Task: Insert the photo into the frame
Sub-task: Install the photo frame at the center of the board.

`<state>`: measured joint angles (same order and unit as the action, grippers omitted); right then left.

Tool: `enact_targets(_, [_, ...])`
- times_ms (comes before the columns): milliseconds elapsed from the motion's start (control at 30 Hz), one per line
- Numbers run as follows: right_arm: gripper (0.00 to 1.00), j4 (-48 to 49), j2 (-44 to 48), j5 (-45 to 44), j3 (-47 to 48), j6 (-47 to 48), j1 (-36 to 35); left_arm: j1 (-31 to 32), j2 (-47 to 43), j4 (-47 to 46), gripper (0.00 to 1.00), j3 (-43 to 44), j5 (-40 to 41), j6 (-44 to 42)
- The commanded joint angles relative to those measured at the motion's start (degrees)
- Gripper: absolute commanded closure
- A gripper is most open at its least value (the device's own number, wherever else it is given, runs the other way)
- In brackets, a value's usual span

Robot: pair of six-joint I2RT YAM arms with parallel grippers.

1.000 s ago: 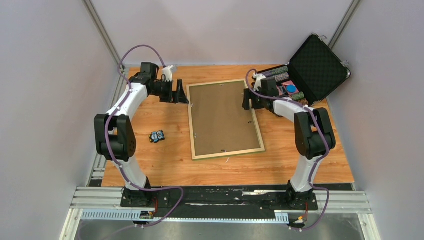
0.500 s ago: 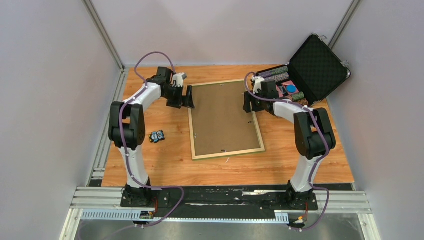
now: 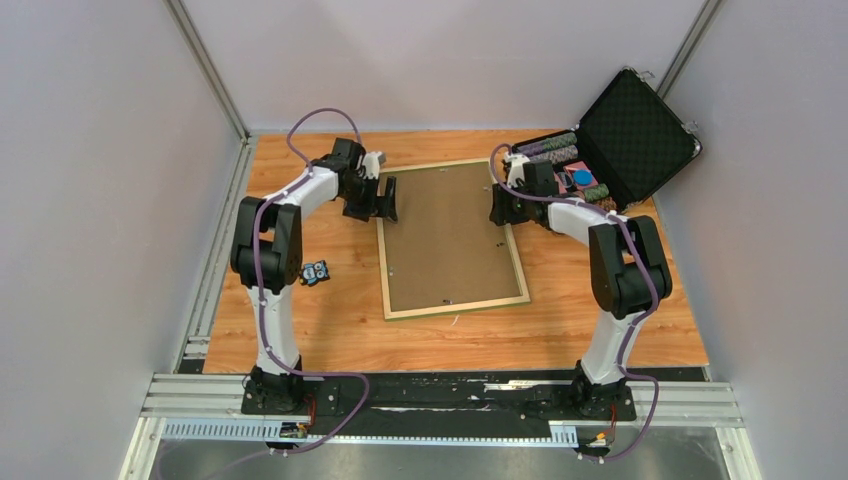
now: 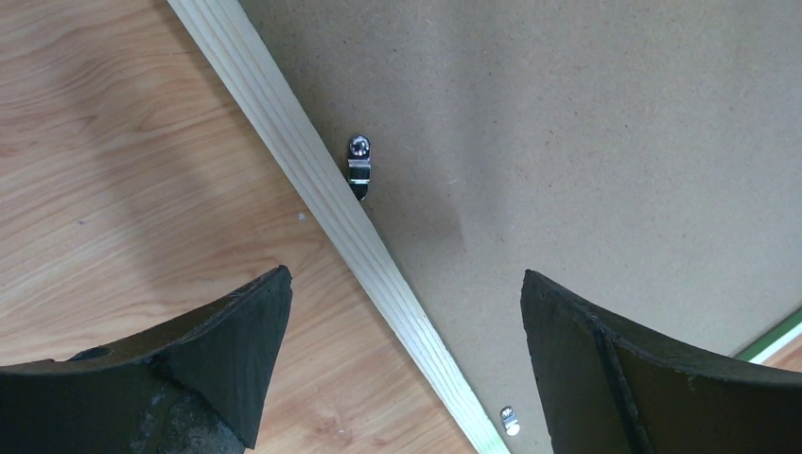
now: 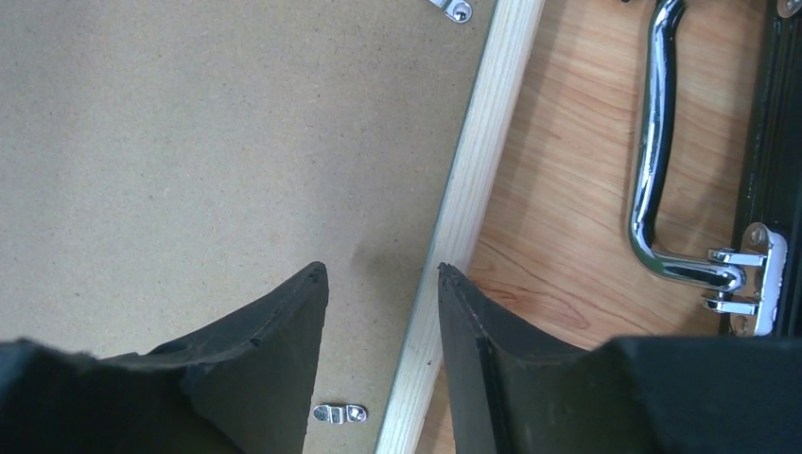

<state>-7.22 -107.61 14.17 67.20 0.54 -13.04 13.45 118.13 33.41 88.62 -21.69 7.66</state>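
Frame [image 3: 460, 305] lay back up at mid-table, its pale rails around a brown backing board [image 3: 445, 235]. The photo showed in no view, so whether it sat under the board could not be told.

Left: the left gripper [image 3: 380, 203] hung over the far part of the left rail with its fingers wide apart, one over the table [image 3: 330, 330] and one over the board.

Right: the right gripper [image 3: 497, 208] stood at the far part of the right rail with its fingers about half open, holding nothing. An open case [image 3: 620, 140] lay beyond it.

The step was judged to be working the board's fastenings. The next move would call for a fingertip set precisely on a clip.

Both wrist views showed a metal clip [image 4: 357, 165] at the rail. Only the right wrist view showed the half-open finger gap and the case handle [image 5: 653, 142]. Only the top view showed both arms together.
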Motion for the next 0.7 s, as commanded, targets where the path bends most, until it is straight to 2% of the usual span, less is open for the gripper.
enact_targets(0, [0.51, -0.2, 0.6, -0.3, 1.9, -0.2, 0.7, 0.8, 0.8, -1.7, 0.02, 2.6, 1.5, 1.3])
enact_targets(167, [0.49, -0.5, 0.8, -1.7, 2.0, -0.1, 1.2, 0.9, 1.1, -2.2, 0.02, 2.8, 1.6, 1.6])
enact_targets(367, [0.52, -2.4, -1.6, -2.7, 3.7, 0.1, 1.4, 1.0, 1.4, -1.8, 0.02, 3.3, 1.8, 1.6])
enact_targets(667, [0.7, -4.8, -3.1, -2.1, 5.3, -0.2, 1.6, 1.0, 1.0, -1.4, 0.03, 3.6, 1.7, 1.5])
